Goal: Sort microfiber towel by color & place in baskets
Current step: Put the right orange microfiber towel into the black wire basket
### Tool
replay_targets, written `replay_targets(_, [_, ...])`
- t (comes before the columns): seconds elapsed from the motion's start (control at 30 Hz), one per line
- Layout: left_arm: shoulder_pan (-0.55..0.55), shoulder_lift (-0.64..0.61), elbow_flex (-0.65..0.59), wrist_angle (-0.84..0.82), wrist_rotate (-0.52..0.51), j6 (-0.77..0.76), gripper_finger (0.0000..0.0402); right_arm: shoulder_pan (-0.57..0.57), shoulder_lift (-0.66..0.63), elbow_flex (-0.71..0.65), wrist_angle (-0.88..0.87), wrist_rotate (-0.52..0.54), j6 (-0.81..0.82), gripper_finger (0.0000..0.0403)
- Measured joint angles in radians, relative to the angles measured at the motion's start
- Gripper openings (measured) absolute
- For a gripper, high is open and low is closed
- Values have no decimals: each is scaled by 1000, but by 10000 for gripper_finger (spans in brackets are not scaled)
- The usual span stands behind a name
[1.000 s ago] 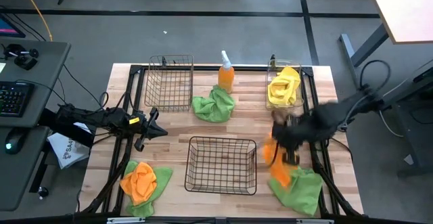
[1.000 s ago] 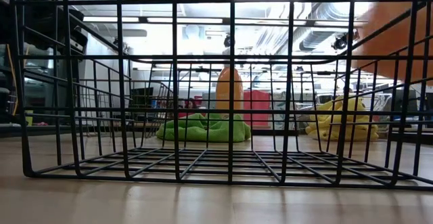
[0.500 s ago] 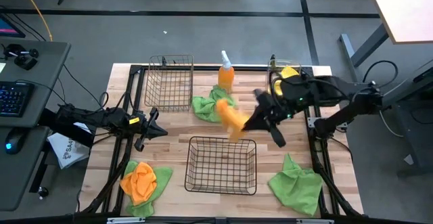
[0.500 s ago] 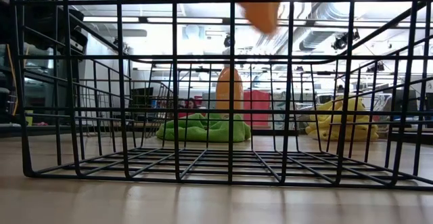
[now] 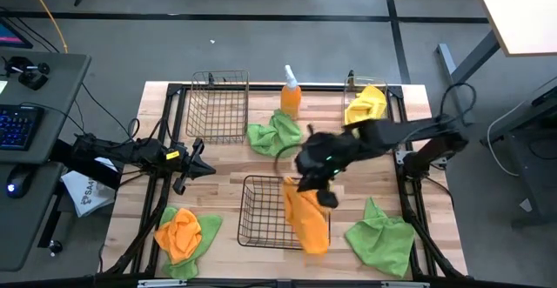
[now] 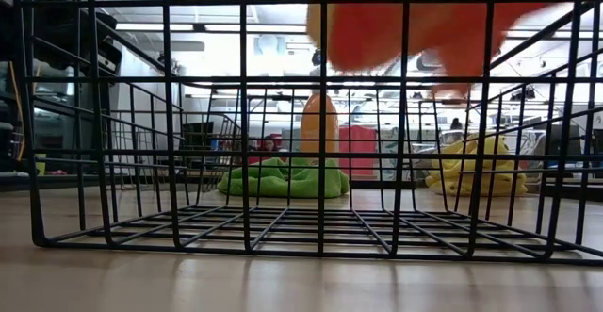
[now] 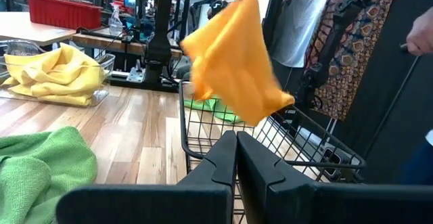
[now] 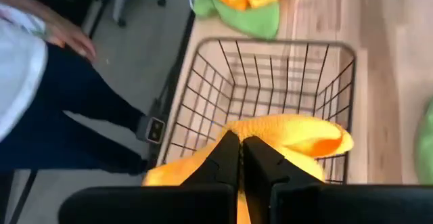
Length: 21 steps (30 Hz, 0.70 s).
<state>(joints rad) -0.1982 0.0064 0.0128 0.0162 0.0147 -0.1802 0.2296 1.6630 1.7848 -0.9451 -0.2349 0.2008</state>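
Note:
My right gripper [image 5: 310,184] hangs over the wide black wire basket [image 5: 261,211] at the table's near middle and is shut on an orange towel [image 5: 306,223], also seen in the low view [image 6: 415,20] and the left wrist view [image 7: 233,58]. The taller wire basket [image 5: 218,105] stands at the far left. The clear bin [image 5: 351,130] at the far right holds a yellow towel [image 5: 365,105]. My left gripper [image 5: 197,168] waits shut at the table's left side. My right gripper pinches the orange towel between its two fingers at a bunched upper part [image 8: 270,137], coming from above and pointing down. The towel hangs slack below the fingers, lifted clear, over the right half of the wide basket [image 8: 270,82].
An orange spray bottle [image 5: 290,97] stands at the far middle, with a green towel [image 5: 277,136] lying in front of it. Another green towel [image 5: 383,240] lies near right. An orange towel on a green one [image 5: 181,231] lies near left. A person [image 8: 40,82] stands beyond the near edge.
My right gripper lifted the orange towel off the green towel at the near right, swung it up and toward the table's left past the far middle, then brought it toward the near edge. The towel now hangs over the wide basket. The green towel stayed put.

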Motion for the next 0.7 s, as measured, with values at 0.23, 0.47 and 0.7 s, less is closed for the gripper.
replay_targets(0.23, [0,0,0,0,0,0,0,37,116,0,-30,19,31,0])
replay_targets(0.47, [0,0,0,0,0,0,0,74,185,0,-96,156,-65,0])
replay_targets(0.7, [0,0,0,0,0,0,0,79,269,0,11,25,-241,0])
